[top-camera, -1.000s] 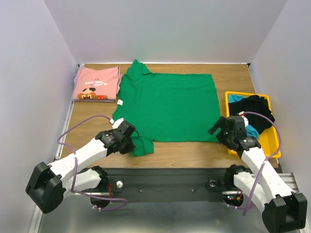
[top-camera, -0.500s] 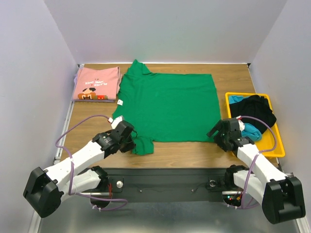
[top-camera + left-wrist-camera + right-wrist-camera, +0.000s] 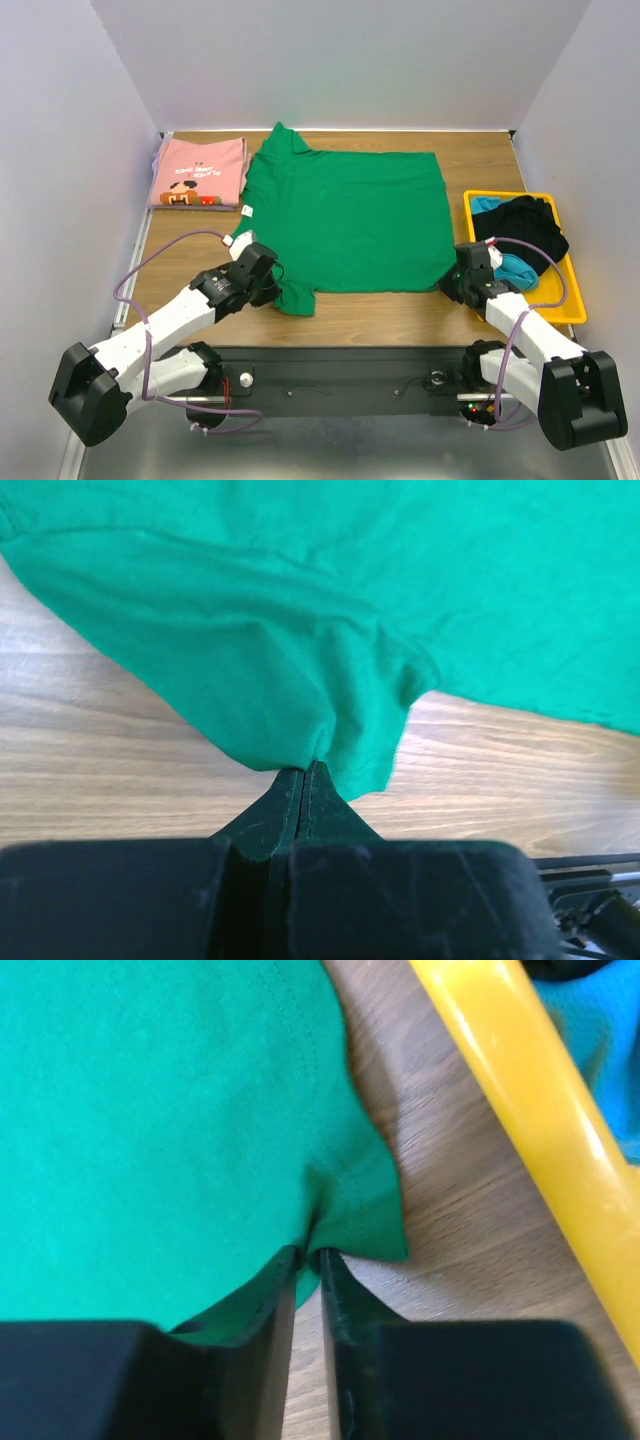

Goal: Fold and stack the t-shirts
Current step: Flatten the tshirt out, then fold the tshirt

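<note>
Pinching the near sleeve of the green t-shirt (image 3: 345, 220) with the left gripper (image 3: 305, 772), clamped tight on a thin bite of cloth right at the sleeve's edge; closing on the near hem corner with the right gripper (image 3: 308, 1256), not yet tight on a narrow tuck of fabric. Spread flat over the middle of the table (image 3: 380, 312), collar end to the left, with the folded pink t-shirt (image 3: 198, 172) at the far left corner just beside that end. Likely to slip free on either side if lifted fast, given such shallow holds at the very edge. Could fold crooked if raised unevenly or carried at different speeds, dragging the far half into wrinkles. Could also snag on the rim of the yellow tray (image 3: 520, 1090) just beside the right corner, or sweep the loose far sleeve across the pink stack and knock it out of square
</note>
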You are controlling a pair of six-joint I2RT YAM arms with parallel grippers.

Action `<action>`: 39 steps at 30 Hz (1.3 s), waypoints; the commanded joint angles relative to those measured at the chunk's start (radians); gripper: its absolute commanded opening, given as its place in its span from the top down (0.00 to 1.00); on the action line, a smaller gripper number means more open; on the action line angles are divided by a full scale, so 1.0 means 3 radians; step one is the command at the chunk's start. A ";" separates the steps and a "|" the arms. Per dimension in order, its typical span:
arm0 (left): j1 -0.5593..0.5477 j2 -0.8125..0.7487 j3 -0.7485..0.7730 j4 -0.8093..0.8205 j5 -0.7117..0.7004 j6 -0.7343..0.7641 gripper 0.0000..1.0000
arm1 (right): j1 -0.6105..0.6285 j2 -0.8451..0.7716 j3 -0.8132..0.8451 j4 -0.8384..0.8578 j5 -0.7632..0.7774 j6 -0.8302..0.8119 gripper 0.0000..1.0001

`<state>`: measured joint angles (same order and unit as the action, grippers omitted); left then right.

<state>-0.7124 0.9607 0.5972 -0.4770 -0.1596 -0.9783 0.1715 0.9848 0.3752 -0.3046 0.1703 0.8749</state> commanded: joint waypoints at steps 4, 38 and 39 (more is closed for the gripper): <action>-0.0013 -0.0058 0.0305 0.0148 -0.0250 -0.0017 1.00 | 0.0006 -0.0056 0.0186 0.0146 0.0010 -0.0206 1.00; 0.1183 0.1777 0.1941 0.0803 -0.0179 0.0725 1.00 | 0.0006 0.1784 0.2154 0.0146 0.0404 -0.0620 1.00; 0.1219 0.1904 0.2027 0.0818 -0.0194 0.0755 1.00 | 0.0006 0.1881 0.2190 0.0146 0.0419 -0.0621 0.99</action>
<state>-0.3748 1.4868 1.1263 -0.2619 -0.2031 -0.8028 0.1715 1.5139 0.9695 -0.3019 0.2394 0.7143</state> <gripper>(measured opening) 0.025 0.011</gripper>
